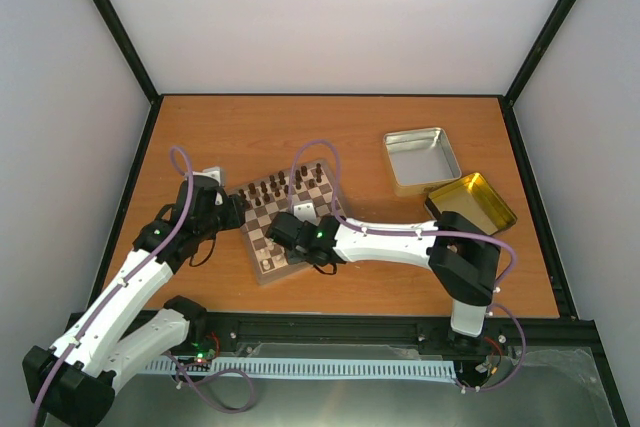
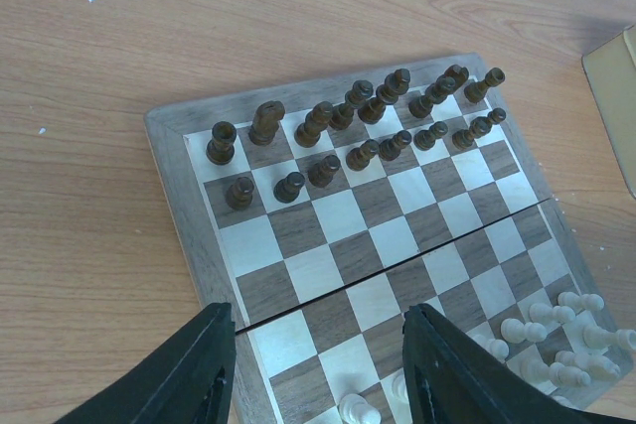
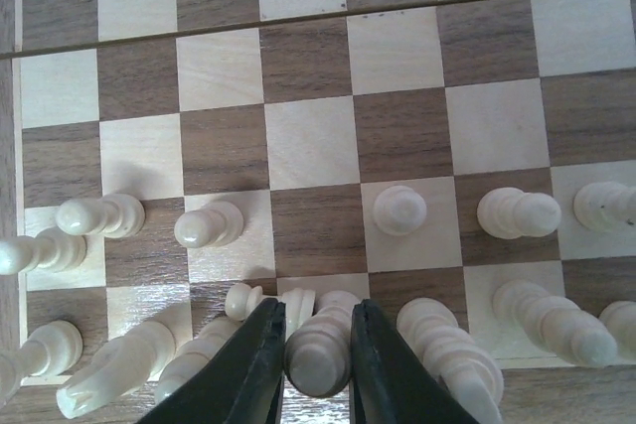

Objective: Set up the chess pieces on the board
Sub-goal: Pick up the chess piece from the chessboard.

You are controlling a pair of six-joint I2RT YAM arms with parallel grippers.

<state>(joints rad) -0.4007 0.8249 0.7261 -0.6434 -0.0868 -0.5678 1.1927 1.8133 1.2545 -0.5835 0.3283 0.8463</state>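
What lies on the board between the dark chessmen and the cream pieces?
Bare squares of the board, crossed by its fold seam; the left wrist view shows it.

Wooden board (image 2: 338,215), glossy cream chess pieces (image 3: 400,211)

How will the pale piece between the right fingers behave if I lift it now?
Probably stiff and light: the pale piece looks like small turned wood. Its smooth, rounded body may slip or pivot between the right gripper's narrow fingers. The neighbours crowd it closely, so brushing them on the way up would likely topple or roll them.
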